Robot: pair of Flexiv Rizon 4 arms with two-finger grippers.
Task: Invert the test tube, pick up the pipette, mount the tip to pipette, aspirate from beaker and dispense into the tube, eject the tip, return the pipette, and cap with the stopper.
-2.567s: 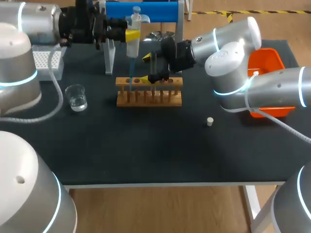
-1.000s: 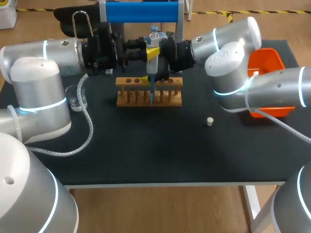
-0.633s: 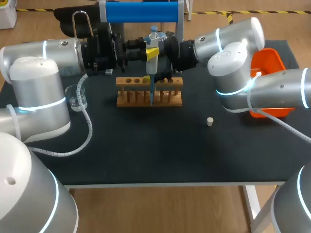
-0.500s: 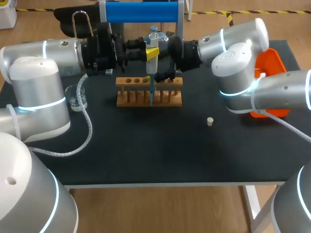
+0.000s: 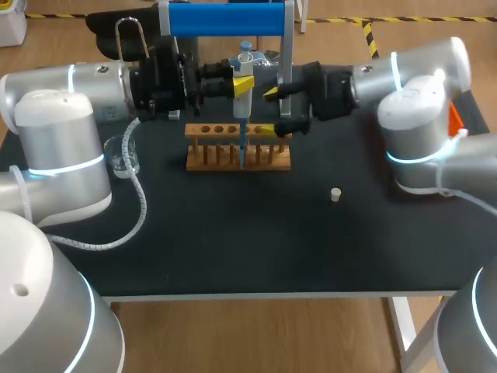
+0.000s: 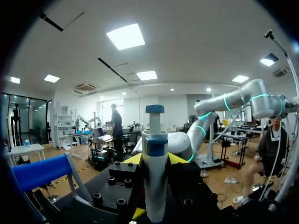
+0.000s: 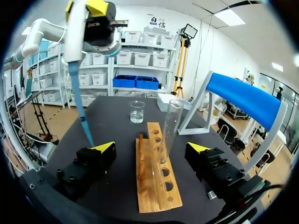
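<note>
Wooden rack [image 7: 154, 186] holds cylindrical glass tube [image 7: 169, 126] — right gripper [image 7: 150, 148] spread clear either side; left gripper [image 6: 155, 159] clamped on pipette [image 6: 155, 191]

No text, label or number is legible on anything on the table [image 5: 233, 249].

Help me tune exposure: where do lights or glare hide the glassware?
Head view: even light, beaker only faintly glinting. Right wrist view: test tube clear, mild highlights. Left wrist view: bright ceiling panels above the pipette, no glassware visible.
</note>
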